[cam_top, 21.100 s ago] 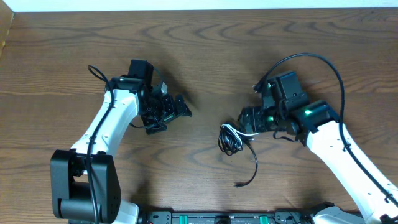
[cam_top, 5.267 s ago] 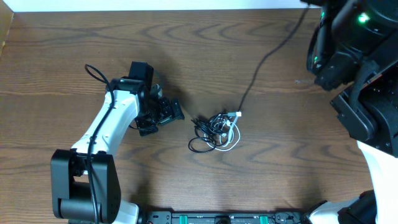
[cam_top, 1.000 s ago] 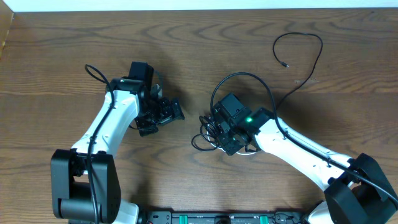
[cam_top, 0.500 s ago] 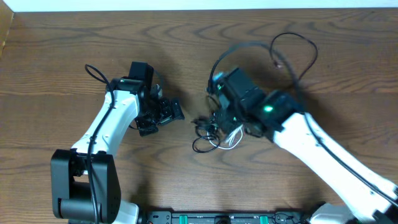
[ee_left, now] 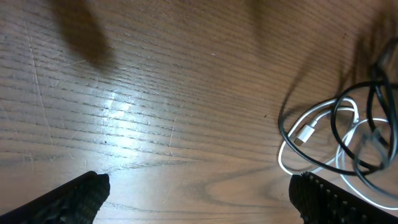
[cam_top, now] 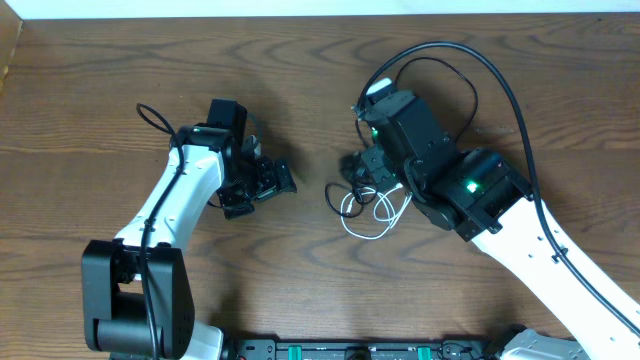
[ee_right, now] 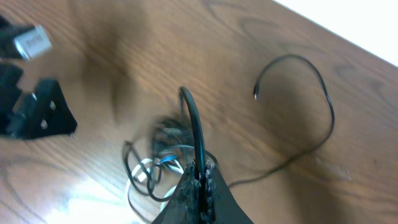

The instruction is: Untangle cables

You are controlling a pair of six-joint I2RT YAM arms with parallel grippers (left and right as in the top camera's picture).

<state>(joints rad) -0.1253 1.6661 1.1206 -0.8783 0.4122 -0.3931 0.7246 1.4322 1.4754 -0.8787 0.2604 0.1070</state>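
Nearest me, the left tool (cam_top: pixel 268 183) sits low over the table (cam_top: pixel 100 90), jaws spread as wide as they go and nothing between them. It is nosed toward the knot but apart from it. Just to its right, mid-table, is the bundle (cam_top: pixel 368 203): the white cable (ee_left: pixel 311 134) lies in flat loops with black cord threaded through and over them. The right tool (ee_right: pixel 200 182) is directly above the bundle, jaws pinched fully together on a black cable (ee_right: pixel 191 121) that rises out of them in a stiff arc. Farther back, the same black cable's free end lies in an open curve, small plug end showing. Judgement: no cord is fully out yet, and the step in hand is drawing the black one from the bundle. The next move, I reckon, calls for a steady pull up and away toward bare wood, without the white loops riding along; the idle left tool is placed to pin them. Hard to read: from above, the right wrist covers its own tips and part of the knot. The right wrist view blurs the bundle, so I cannot tell which strand crosses which. The left wrist view cuts the knot off at its edge. The far curve's tail runs back behind the right tool, out of sight. The right arm's thick lead (cam_top: pixel 510 90) arches over that far area.
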